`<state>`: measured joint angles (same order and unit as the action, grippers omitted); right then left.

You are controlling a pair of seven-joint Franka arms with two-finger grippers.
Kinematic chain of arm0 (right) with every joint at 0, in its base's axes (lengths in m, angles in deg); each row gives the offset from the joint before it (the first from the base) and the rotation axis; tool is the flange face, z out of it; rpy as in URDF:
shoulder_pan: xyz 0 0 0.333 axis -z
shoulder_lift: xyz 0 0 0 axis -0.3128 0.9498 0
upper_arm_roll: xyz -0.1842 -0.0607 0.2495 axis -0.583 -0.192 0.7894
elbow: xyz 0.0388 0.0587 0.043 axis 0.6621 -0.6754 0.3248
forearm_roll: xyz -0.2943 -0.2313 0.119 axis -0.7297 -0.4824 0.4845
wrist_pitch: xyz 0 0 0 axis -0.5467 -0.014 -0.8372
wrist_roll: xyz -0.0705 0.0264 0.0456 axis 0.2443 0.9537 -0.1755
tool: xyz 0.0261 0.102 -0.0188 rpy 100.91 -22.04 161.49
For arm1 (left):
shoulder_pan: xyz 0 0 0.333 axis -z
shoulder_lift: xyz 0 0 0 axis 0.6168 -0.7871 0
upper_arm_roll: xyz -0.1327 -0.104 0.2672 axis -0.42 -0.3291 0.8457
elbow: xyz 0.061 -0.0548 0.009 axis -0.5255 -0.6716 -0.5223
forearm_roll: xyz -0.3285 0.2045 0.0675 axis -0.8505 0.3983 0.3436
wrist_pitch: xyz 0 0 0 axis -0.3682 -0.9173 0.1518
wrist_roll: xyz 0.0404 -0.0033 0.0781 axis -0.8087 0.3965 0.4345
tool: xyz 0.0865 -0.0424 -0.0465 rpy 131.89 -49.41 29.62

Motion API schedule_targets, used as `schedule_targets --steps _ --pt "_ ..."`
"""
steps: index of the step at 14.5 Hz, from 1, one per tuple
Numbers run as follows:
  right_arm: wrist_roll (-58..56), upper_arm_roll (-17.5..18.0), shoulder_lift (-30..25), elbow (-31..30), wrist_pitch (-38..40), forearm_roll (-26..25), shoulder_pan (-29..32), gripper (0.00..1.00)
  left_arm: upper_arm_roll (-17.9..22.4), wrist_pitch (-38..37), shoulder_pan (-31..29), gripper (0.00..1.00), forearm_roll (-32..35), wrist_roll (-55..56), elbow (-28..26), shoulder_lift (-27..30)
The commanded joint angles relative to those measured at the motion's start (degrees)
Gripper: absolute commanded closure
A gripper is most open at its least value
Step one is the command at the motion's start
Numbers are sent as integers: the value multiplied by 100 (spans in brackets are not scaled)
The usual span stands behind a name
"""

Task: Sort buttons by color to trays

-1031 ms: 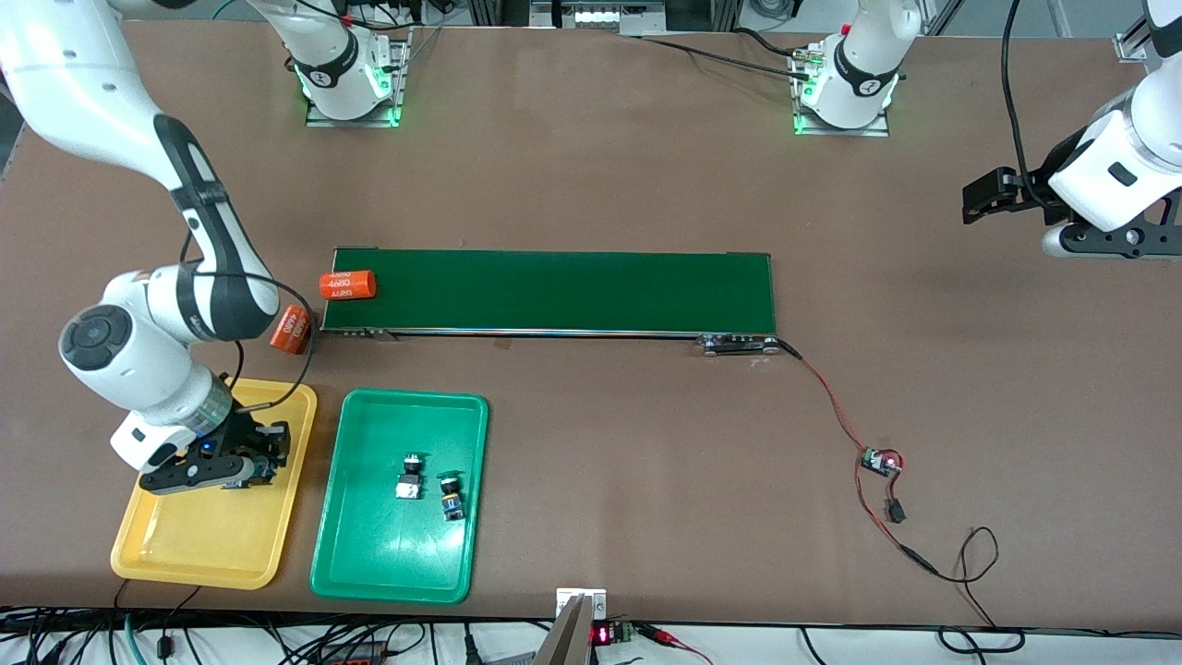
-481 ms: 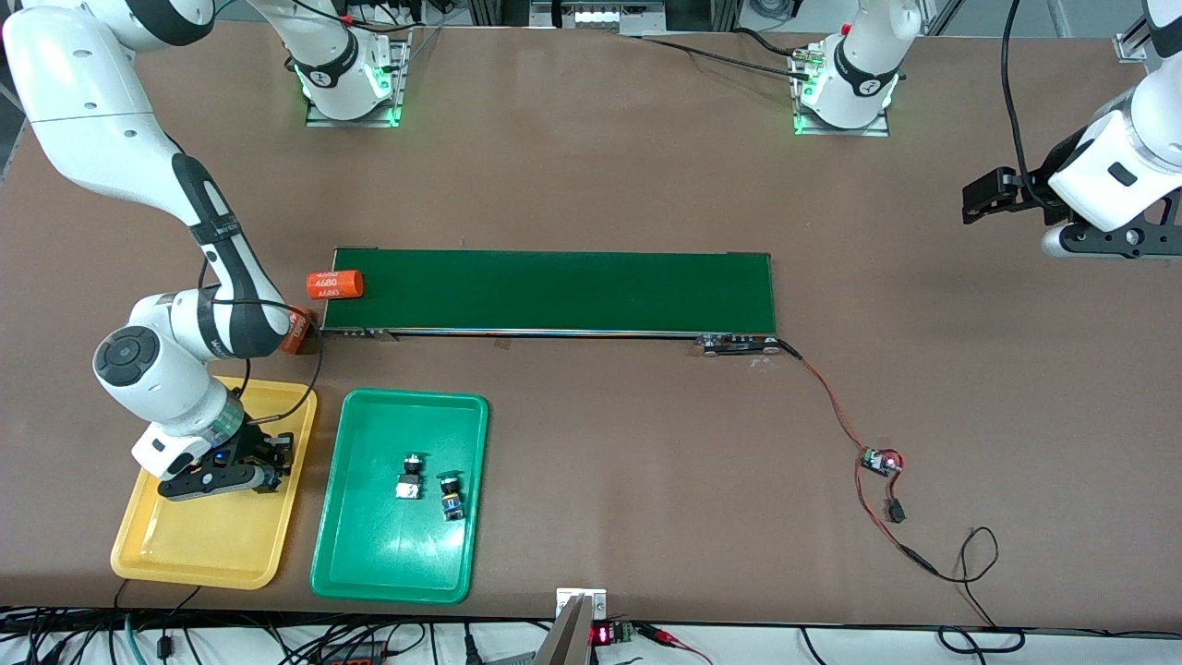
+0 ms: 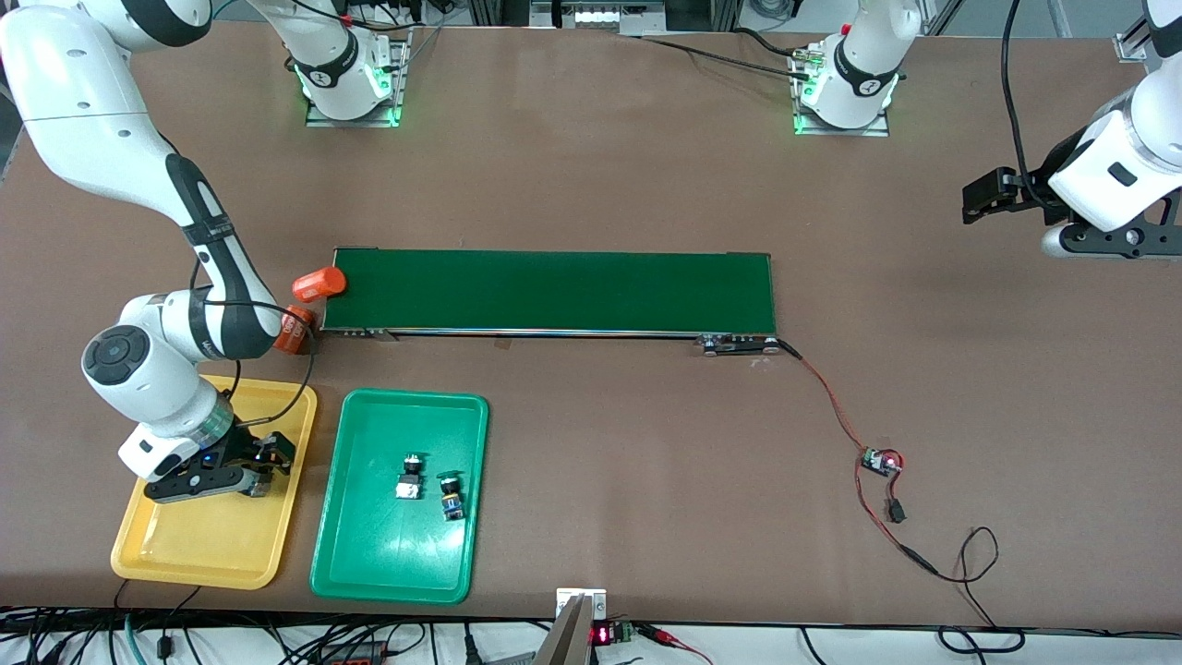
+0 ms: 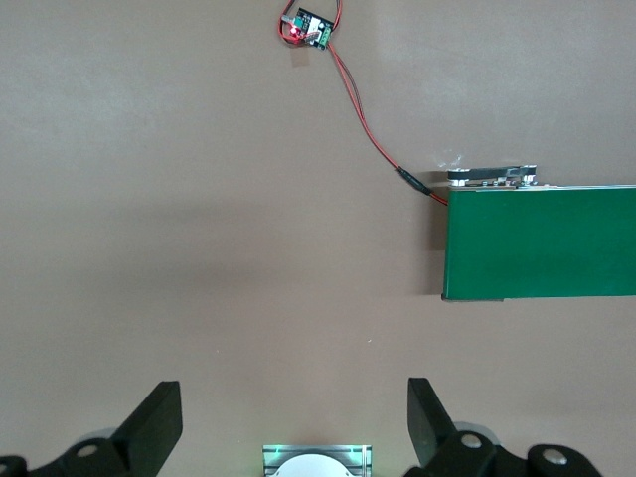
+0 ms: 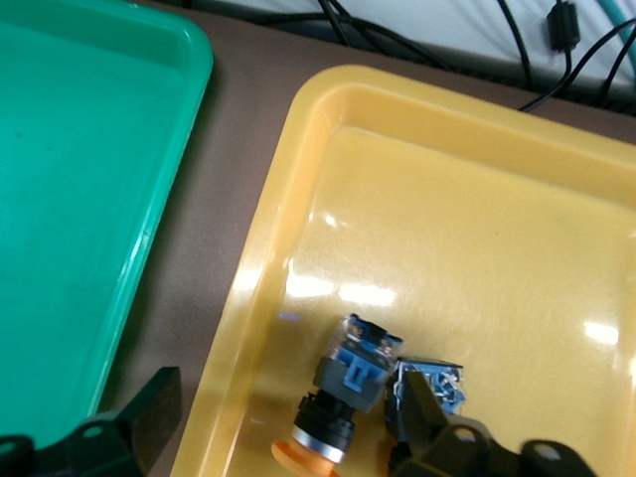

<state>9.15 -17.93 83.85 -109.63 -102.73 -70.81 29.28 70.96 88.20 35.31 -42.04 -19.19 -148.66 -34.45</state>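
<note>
Button [image 5: 346, 390] between spread fingers [image 5: 149, 412], seemingly untouched

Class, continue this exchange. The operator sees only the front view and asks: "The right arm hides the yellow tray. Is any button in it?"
Observer: Yes, an orange-capped button lies in the yellow tray.
Operator: Is the right pincer gripping it?
Observer: No. The right pincer is open, with the button loose between its fingers.
Operator: And the left pincer?
Observer: The left pincer is open over bare table.

brown table [image 3: 591, 166], cables [image 3: 277, 637] along its edge
</note>
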Motion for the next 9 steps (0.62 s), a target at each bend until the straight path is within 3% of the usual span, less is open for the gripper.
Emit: schedule_targets --steps 1,4,9 --pt "37 49 -641 -165 775 -24 -42 0 -14 -82 -4 0 17 13 39 0" --pt "650 49 -1448 -235 1970 572 -252 0 -14 -82 -4 0 17 13 39 0" --pt "670 49 -2952 -420 3816 1205 -288 0 -14 -82 -4 0 17 13 30 -9"
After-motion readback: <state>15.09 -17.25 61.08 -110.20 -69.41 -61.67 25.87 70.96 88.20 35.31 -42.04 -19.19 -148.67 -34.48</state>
